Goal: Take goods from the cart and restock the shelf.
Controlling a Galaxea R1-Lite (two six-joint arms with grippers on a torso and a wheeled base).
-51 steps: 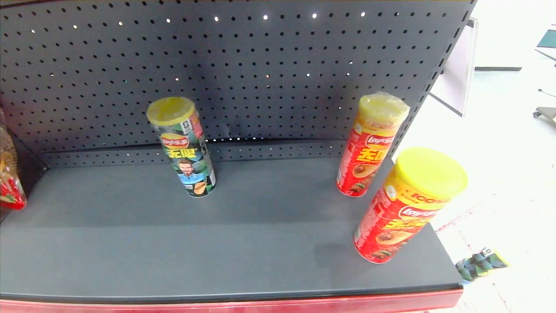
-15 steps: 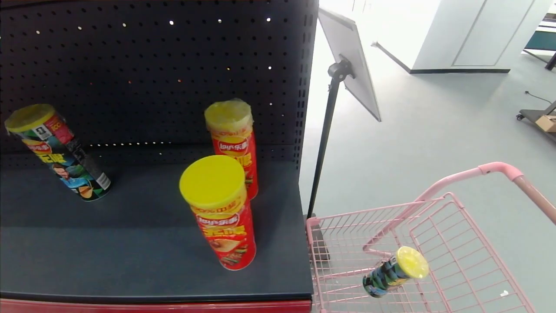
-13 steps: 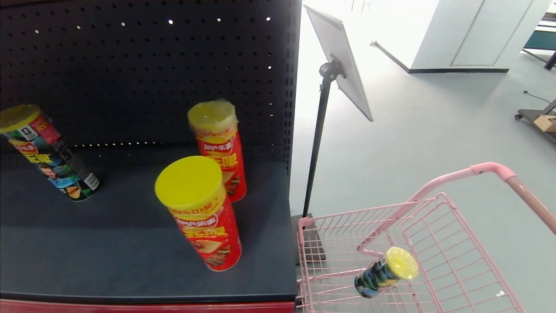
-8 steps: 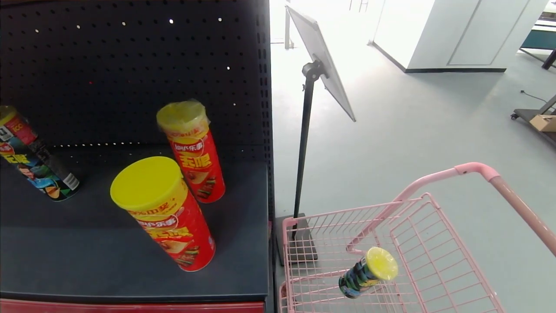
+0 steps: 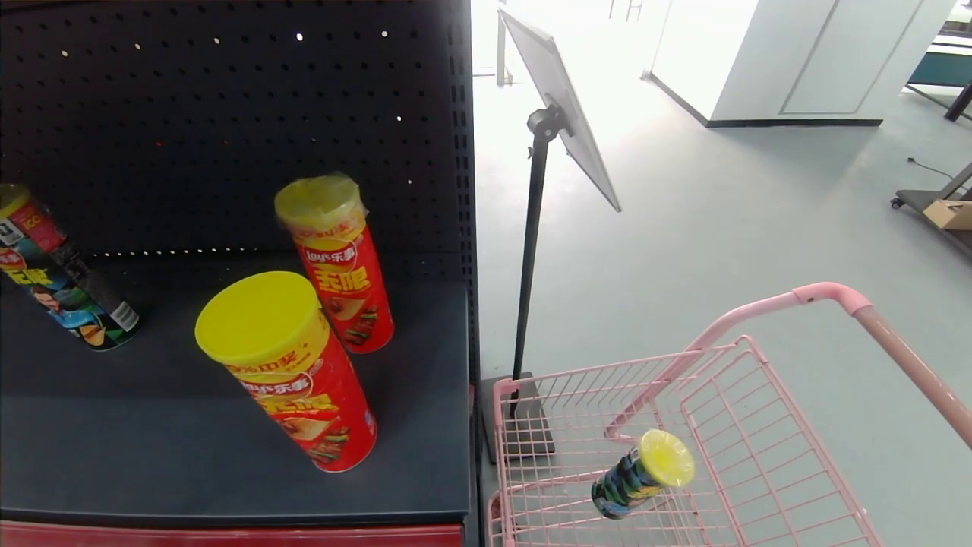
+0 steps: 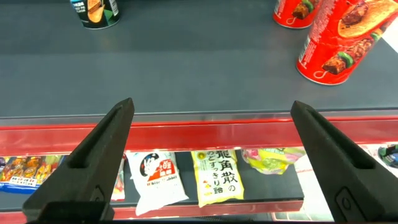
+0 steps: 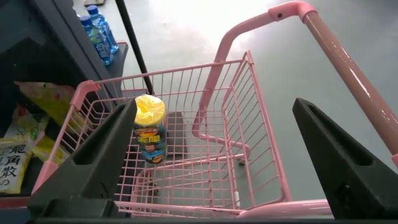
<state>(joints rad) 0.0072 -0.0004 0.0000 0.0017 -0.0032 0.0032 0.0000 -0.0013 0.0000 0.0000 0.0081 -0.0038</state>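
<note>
Right gripper (image 7: pixel 216 102) hangs above the pink cart (image 7: pixel 323 31), jaws spread wide, nothing in them. In the basket, at about five o'clock in the head view, sits the dark chip can (image 5: pixel 642 471), yellow lid up. Left gripper (image 6: pixel 212 106) faces the shelf (image 6: pixel 199 68), jaws released as well. On the shelf at nine o'clock: a front red can (image 5: pixel 292 380), a rear red can (image 5: pixel 338 266) just behind it, and a dark shelf can (image 5: pixel 61 281) well apart, further toward nine.

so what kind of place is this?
Probably a shop, or a mock one: a pegboard-backed shelf holding chip cans, a pink shopping cart beside it, snack packets on the lower tier.
</note>
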